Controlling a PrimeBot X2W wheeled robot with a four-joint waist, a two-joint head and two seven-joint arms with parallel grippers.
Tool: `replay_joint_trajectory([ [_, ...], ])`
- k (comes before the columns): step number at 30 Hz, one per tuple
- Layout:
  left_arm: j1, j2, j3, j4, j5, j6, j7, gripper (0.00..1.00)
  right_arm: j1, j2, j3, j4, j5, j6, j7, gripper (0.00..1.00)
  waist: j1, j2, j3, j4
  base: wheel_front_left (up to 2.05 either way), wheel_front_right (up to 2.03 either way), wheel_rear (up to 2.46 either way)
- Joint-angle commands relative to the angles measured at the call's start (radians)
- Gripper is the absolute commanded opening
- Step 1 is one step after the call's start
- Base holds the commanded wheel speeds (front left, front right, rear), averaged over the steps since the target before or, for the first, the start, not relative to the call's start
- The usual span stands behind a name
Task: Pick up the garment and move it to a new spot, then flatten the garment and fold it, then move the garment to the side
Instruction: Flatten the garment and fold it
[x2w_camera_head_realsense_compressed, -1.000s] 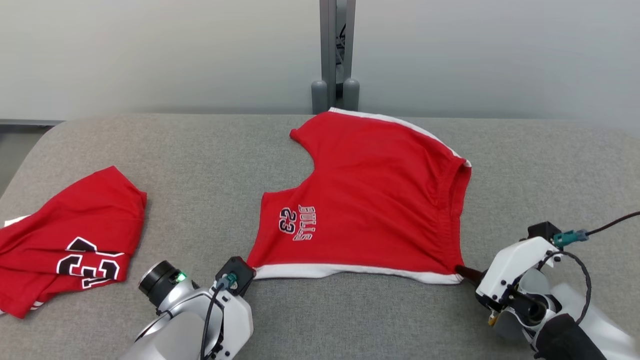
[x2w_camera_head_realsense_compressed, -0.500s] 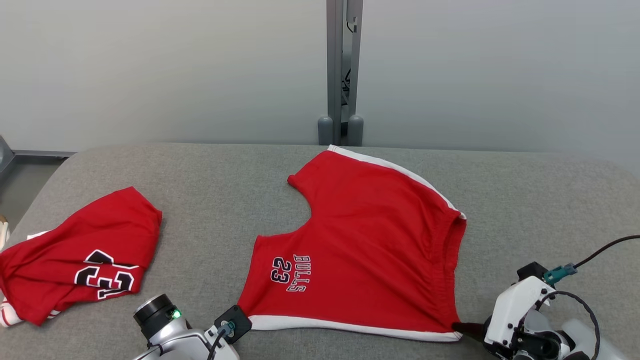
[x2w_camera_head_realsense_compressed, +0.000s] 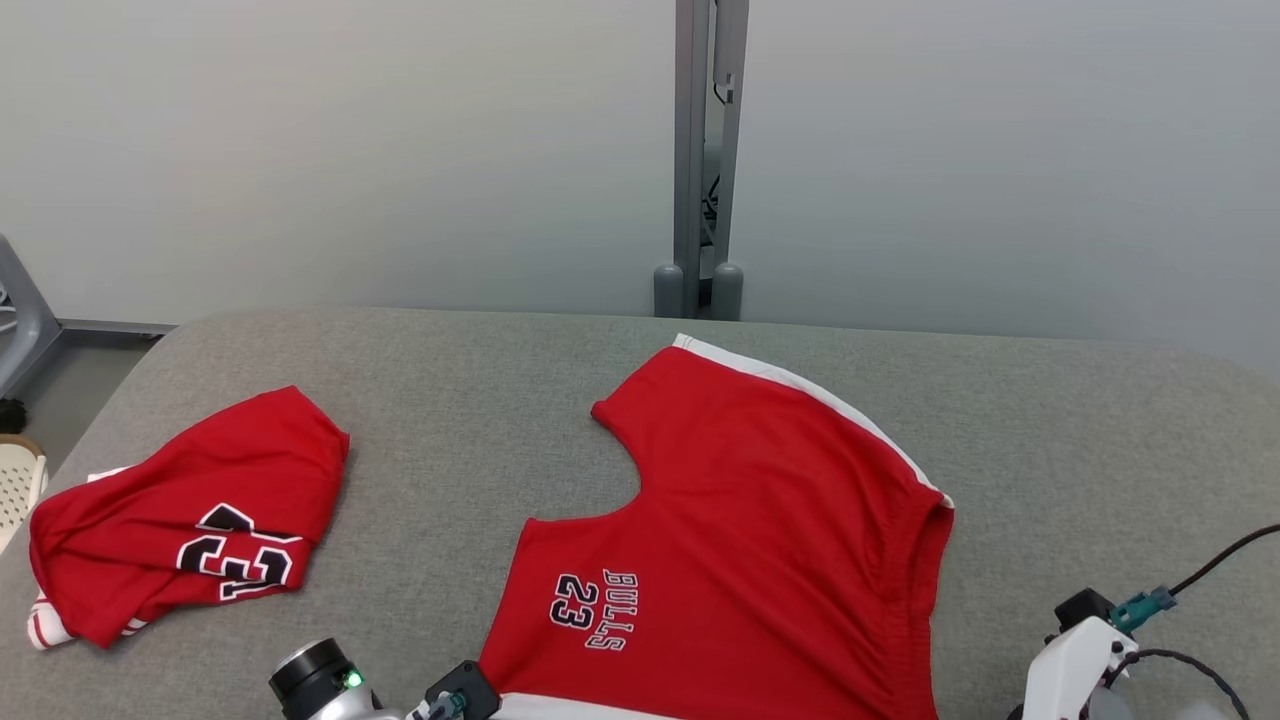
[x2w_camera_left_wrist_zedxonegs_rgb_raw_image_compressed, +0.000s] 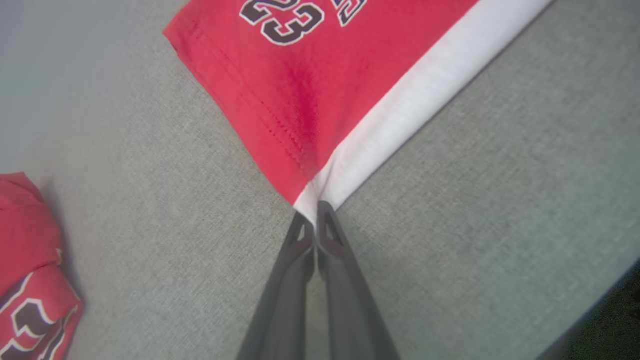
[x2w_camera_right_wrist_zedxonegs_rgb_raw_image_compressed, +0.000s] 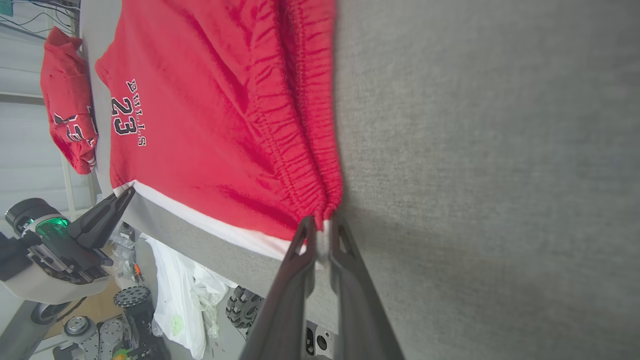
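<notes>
While the left gripper (x2w_camera_left_wrist_zedxonegs_rgb_raw_image_compressed: 316, 212) and right gripper (x2w_camera_right_wrist_zedxonegs_rgb_raw_image_compressed: 320, 225), each pinched tight on a garment (x2w_camera_head_realsense_compressed: 760, 520) corner, retreat toward the frame's bottom, it's dragged flat.

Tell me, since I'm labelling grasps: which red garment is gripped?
The spread-out garment printed BULLS 23, pinched at two corners by the left gripper and right gripper; the crumpled garment lies apart.

Light: even, diffuse, moderately bright; wall (x2w_camera_head_realsense_compressed: 300, 150) softly graded | Shadows: faint soft rim under the garment (x2w_camera_head_realsense_compressed: 760, 520) on the grey table (x2w_camera_head_realsense_compressed: 450, 400); broader dim band beside it in right wrist view | Focus: weave crisp; left gripper (x2w_camera_left_wrist_zedxonegs_rgb_raw_image_compressed: 314, 212) softens toward bottom edge | Edges: left wrist view hazy upper left, dark lower right.
</notes>
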Motion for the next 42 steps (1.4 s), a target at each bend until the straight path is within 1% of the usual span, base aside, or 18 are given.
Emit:
replay_joint_trajectory([
  [1, 0.020, 0.023, 0.000, -0.015, -0.012, 0.001, 0.007, 0.00, 0.031, -0.016, 0.003, -0.017, 0.003, 0.000, 0.010, 0.00, 0.0001, -0.0001, -0.003, 0.003, 0.00, 0.00, 0.00],
  [4, 0.040, 0.049, -0.002, -0.066, -0.026, 0.000, 0.027, 0.00, 0.061, -0.033, -0.002, -0.054, -0.001, 0.000, 0.014, 0.00, 0.0001, -0.0001, -0.004, 0.005, 0.00, 0.00, 0.00],
  [7, 0.039, 0.080, 0.008, -0.132, -0.042, 0.005, 0.045, 0.00, 0.077, -0.037, -0.026, -0.074, 0.001, 0.000, -0.013, 0.00, 0.0001, -0.0001, -0.001, 0.003, 0.00, 0.00, 0.00],
  [12, 0.011, 0.130, 0.042, -0.266, -0.067, 0.050, 0.069, 0.00, 0.078, -0.012, -0.072, -0.115, 0.016, 0.000, -0.054, 0.00, 0.0001, -0.0001, 0.011, -0.017, 0.00, 0.00, 0.00],
  [16, -0.018, 0.179, 0.071, -0.387, -0.080, 0.093, 0.107, 0.00, 0.087, 0.016, -0.122, -0.148, 0.060, 0.000, -0.064, 0.00, 0.0001, -0.0001, 0.024, -0.041, 0.00, 0.00, 0.00],
  [23, -0.077, 0.271, 0.119, -0.562, -0.099, 0.152, 0.189, 0.00, 0.053, 0.064, -0.177, -0.159, 0.088, 0.000, -0.104, 0.00, 0.0001, -0.0001, 0.038, -0.103, 0.00, 0.00, 0.00],
  [24, -0.077, 0.271, 0.119, -0.562, -0.099, 0.152, 0.189, 0.00, 0.053, 0.064, -0.177, -0.159, 0.088, 0.000, -0.104, 0.00, 0.0001, -0.0001, 0.038, -0.103, 0.00, 0.00, 0.00],
  [28, -0.106, 0.314, 0.162, -0.611, -0.122, 0.185, 0.215, 0.00, 0.036, 0.090, -0.192, -0.152, 0.077, 0.000, -0.135, 0.00, 0.0001, -0.0001, 0.047, -0.145, 0.00, 0.00, 0.00],
  [33, -0.130, 0.352, 0.208, -0.642, -0.144, 0.225, 0.227, 0.00, 0.014, 0.147, -0.215, -0.180, 0.087, 0.000, -0.169, 0.00, 0.0001, -0.0001, 0.060, -0.202, 0.00, 0.00, 0.00],
  [37, -0.155, 0.364, 0.239, -0.647, -0.160, 0.246, 0.230, 0.00, 0.007, 0.191, -0.226, -0.208, 0.089, 0.000, -0.195, 0.00, 0.0001, -0.0001, 0.077, -0.243, 0.00, 0.00, 0.00],
  [42, -0.192, 0.364, 0.265, -0.617, -0.174, 0.254, 0.219, 0.00, -0.020, 0.240, -0.246, -0.218, 0.088, 0.000, -0.227, 0.00, 0.0001, -0.0001, 0.101, -0.288, 0.00, 0.00, 0.00],
])
